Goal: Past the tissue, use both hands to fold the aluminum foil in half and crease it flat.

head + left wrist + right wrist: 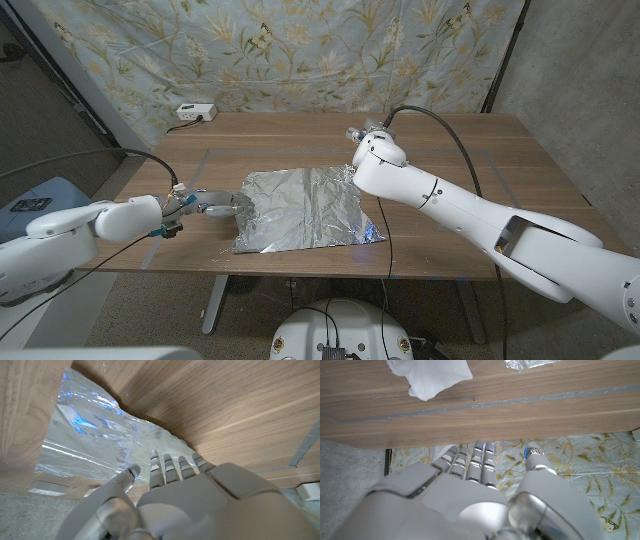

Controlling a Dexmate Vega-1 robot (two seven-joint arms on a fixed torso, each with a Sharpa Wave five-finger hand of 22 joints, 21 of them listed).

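Note:
A crumpled sheet of aluminum foil (305, 208) lies on the wooden table (450, 140) near its front edge. My left hand (212, 207) reaches in from the left, and its fingertips (165, 466) are at the foil's (95, 442) left edge, fingers and thumb apart, with no grip that I can make out. Just beyond the foil's far right corner my right hand (362, 136) hovers with fingers stretched out, holding nothing. A white tissue (431, 376) lies on the table close to a foil corner (527, 364), seen past my right hand (470, 495).
A white power strip (195, 112) sits at the table's back left edge. Grey tape lines (200, 160) mark the tabletop around the foil. A floral curtain (300, 50) hangs behind the table. A blue-grey object (25, 205) stands off the table's left side.

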